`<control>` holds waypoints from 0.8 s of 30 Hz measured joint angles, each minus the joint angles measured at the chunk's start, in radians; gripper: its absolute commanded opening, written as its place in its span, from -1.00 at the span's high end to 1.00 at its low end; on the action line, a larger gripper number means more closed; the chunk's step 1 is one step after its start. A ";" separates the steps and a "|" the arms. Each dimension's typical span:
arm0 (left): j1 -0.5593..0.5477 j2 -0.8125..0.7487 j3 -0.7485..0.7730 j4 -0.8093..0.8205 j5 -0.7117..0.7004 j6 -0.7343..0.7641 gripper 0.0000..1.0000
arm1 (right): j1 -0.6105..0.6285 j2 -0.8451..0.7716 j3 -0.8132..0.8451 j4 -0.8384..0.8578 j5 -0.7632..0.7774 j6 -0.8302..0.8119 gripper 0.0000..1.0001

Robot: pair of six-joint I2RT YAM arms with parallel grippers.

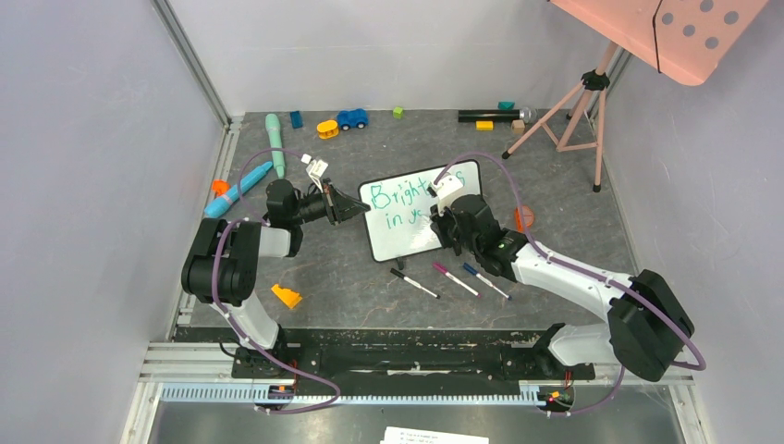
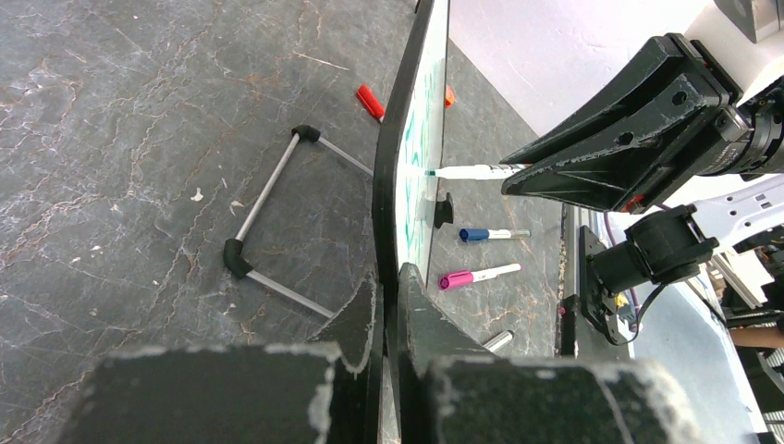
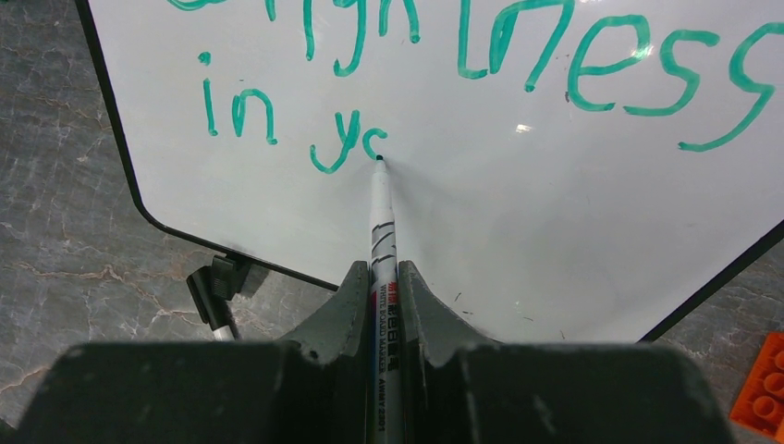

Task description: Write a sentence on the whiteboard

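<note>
The whiteboard [image 1: 410,242] stands tilted on its wire feet in the middle of the table. My left gripper [image 1: 361,209] is shut on its left edge [image 2: 393,166], and the left wrist view shows the jaws [image 2: 390,282] pinching the black frame. My right gripper [image 1: 442,218] is shut on a white marker [image 3: 382,231], whose tip touches the board [image 3: 573,213]. The teal sentence [image 3: 481,46] reads "Brightness" on the top line and "in yc" below it, and the tip rests at the end of the "c". The marker [image 2: 476,171] meets the board face end-on.
Three capped markers lie in front of the board: black [image 1: 414,283], magenta [image 1: 456,278], blue [image 1: 485,280]. An orange block [image 1: 287,296] lies near the left arm. Teal pens [image 1: 238,190] and small toys [image 1: 351,118] lie at the back. A pink tripod [image 1: 578,102] stands at the back right.
</note>
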State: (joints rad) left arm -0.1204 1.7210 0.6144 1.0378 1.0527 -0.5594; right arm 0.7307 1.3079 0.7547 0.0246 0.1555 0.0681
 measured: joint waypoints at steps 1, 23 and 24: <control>0.000 0.000 0.000 0.000 0.000 0.000 0.96 | 0.000 0.000 0.000 0.000 0.000 0.000 1.00; 0.000 0.000 0.002 -0.007 -0.002 0.000 0.96 | -0.006 0.021 0.046 -0.019 0.000 -0.001 1.00; 0.000 0.000 0.002 -0.007 -0.002 0.000 0.96 | -0.006 0.021 0.046 -0.019 -0.002 -0.001 1.00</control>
State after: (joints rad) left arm -0.1204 1.7206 0.6163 1.0306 1.0504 -0.5591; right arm 0.7246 1.3285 0.8005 0.0055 0.1535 0.0669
